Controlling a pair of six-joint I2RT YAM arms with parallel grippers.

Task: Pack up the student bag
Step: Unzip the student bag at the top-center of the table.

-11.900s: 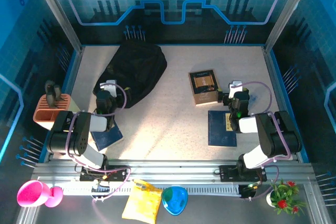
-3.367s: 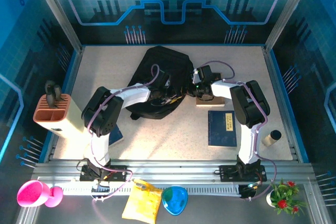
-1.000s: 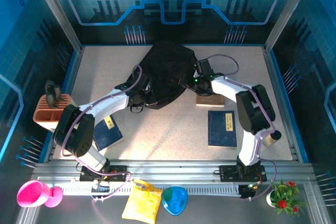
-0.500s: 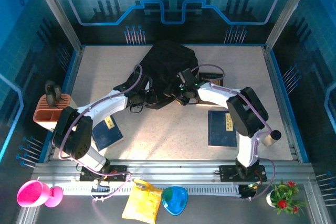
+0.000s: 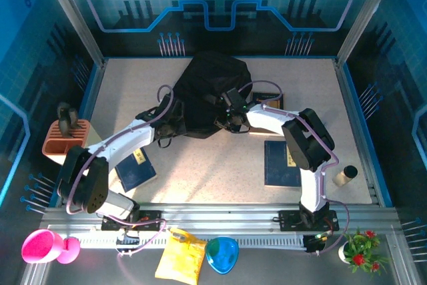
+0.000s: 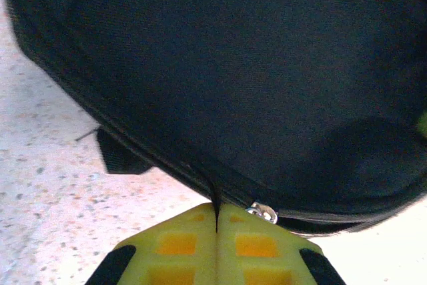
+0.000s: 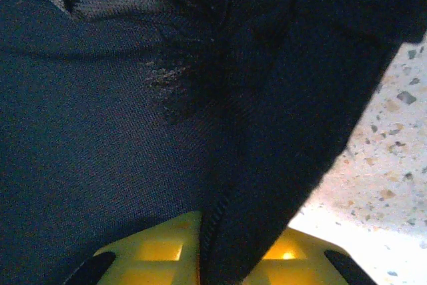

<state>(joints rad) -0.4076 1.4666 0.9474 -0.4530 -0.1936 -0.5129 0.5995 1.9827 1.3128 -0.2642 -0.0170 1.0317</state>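
The student bag, a large black fabric backpack, lies at the back middle of the table. My left gripper is at its near left edge. In the left wrist view the yellow fingers are pressed together on a thin black pull strip of the bag, next to a silver zipper slider. My right gripper is at the bag's near right edge. There its yellow fingers are shut on a fold of the bag's fabric.
A blue book lies near the right arm and another blue book by the left arm. A brown book sits just right of the bag. An orange holder stands at the left edge, a small cylinder at the right.
My right gripper slid left along the bag's near edge and closed on its fabric. The left arm drew back slightly, now holding the pull strip.
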